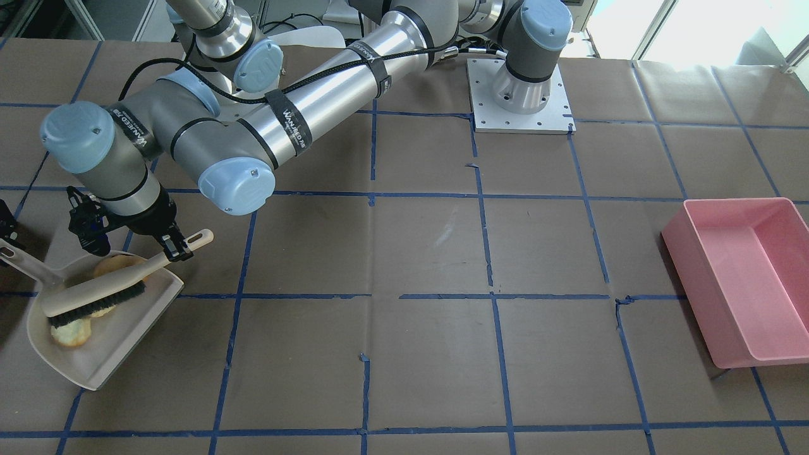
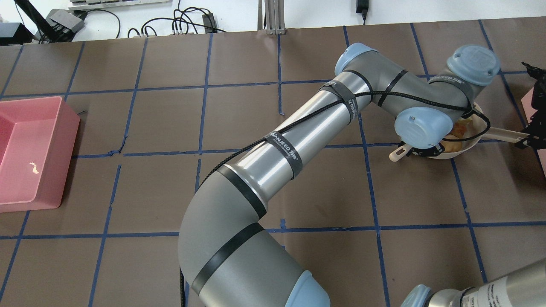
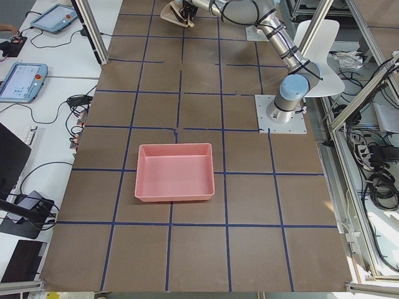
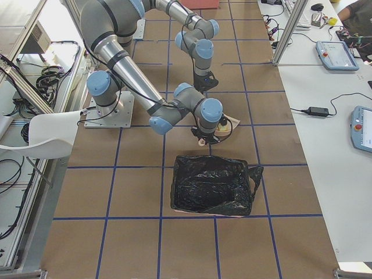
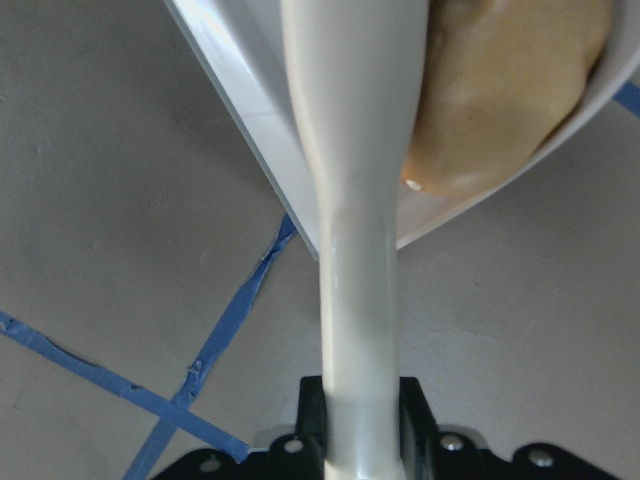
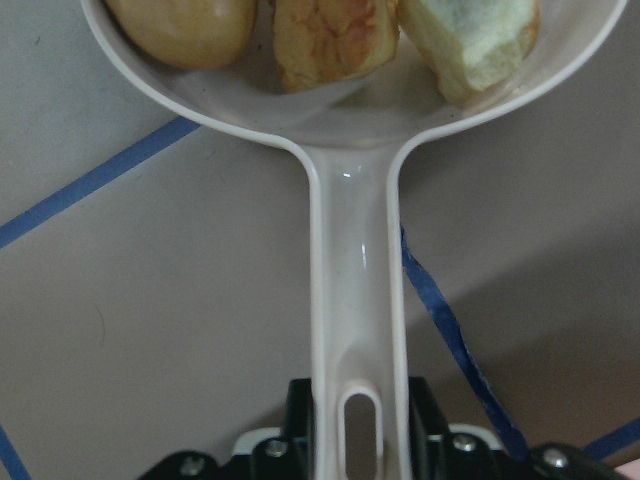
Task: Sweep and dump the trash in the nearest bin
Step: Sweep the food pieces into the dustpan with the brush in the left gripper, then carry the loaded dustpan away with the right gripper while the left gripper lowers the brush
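A beige dustpan [image 1: 107, 354] is held above the table at the robot's far right. The trash lies inside it: a tan potato-shaped piece [image 6: 185, 25], an orange-brown bread-like chunk [image 6: 335, 40] and a pale greenish-white chunk [image 6: 470, 40]. My right gripper [image 6: 355, 430] is shut on the dustpan's handle [image 6: 355, 300]. A beige brush [image 1: 95, 297] lies across the pan over the trash. My left gripper [image 1: 176, 246] is shut on the brush's handle [image 5: 355, 200]. The bin [image 4: 212, 186], lined with a black bag, stands just beyond the pan; only its pink corner [image 2: 533, 100] shows overhead.
A large pink rectangular tub [image 1: 746, 278] stands on the table at the robot's far left. My left arm [image 2: 290, 149] stretches across the table's middle. The brown table cover [image 1: 430, 354] carries a blue tape grid.
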